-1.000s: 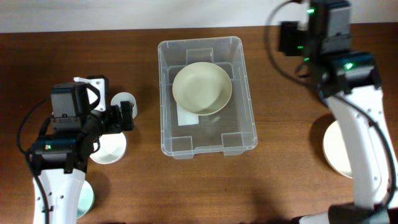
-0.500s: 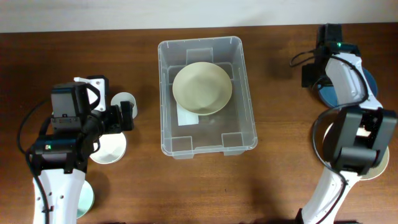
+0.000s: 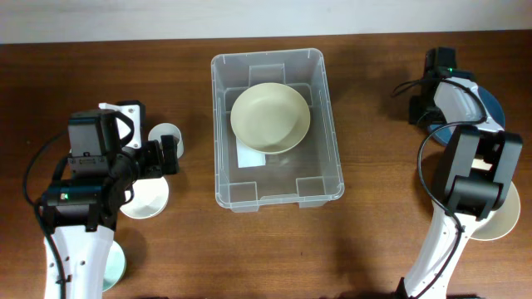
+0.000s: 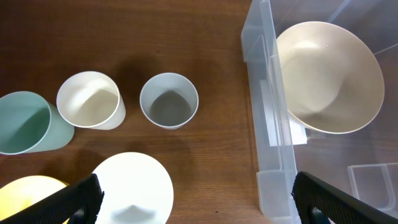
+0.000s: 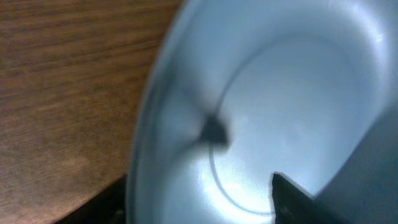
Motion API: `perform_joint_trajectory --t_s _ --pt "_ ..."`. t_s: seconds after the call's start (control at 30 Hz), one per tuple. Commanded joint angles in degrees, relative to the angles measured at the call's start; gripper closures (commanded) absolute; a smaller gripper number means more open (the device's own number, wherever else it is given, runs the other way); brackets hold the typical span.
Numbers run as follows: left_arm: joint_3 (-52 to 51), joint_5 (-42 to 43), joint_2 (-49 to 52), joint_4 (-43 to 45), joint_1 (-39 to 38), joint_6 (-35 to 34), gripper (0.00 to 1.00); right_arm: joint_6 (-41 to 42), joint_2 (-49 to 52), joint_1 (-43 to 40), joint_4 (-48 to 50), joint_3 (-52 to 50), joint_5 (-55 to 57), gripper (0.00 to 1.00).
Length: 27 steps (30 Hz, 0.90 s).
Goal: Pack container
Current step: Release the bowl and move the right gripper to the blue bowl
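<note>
The clear container (image 3: 331, 124) stands mid-table with a cream bowl (image 3: 270, 116) and a white label inside. It also shows in the left wrist view (image 4: 267, 130), with the cream bowl (image 4: 329, 78) tilted in it. My left gripper (image 3: 172, 155) is open and empty left of the container, above a white plate (image 4: 134, 190); its jaws (image 4: 196, 208) hold nothing. My right gripper (image 3: 426, 115) is at the left edge of a blue bowl (image 3: 486, 108). In the right wrist view its open jaws (image 5: 199, 205) straddle the blue bowl's rim (image 5: 155, 118), one finger inside, one outside.
Left of the container are a small white cup (image 4: 169, 101), a cream cup (image 4: 90, 99), a teal cup (image 4: 25, 121) and a yellow dish (image 4: 31, 193). A cream plate (image 3: 503, 218) lies at the right edge under my right arm.
My right arm swung from above the table's back right down to the blue bowl, its jaws now over the rim. The left arm, container and cream bowl have not moved.
</note>
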Motion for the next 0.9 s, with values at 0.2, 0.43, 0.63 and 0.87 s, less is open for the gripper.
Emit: perform_joint_trajectory --t_s 0.2,0.43,0.63,0.87 --pt "1.14 -0.26 0.04 0.44 -0.02 -0.72 0.01 0.15 0.87 -0.13 1.49 -0.87 0.50 0.73" --pt "1.14 -0.26 0.04 0.42 -0.02 -0.72 0.01 0.15 0.87 -0.13 2.40 -0.96 0.50 0.92" --pt "1.14 -0.24 0.04 0.42 -0.02 -0.72 0.01 0.15 0.87 -0.13 3.48 -0.96 0.52 0.96" --pt "1.14 -0.26 0.04 0.42 -0.02 -0.72 0.01 0.13 -0.02 0.17 3.93 0.48 0.96 0.96"
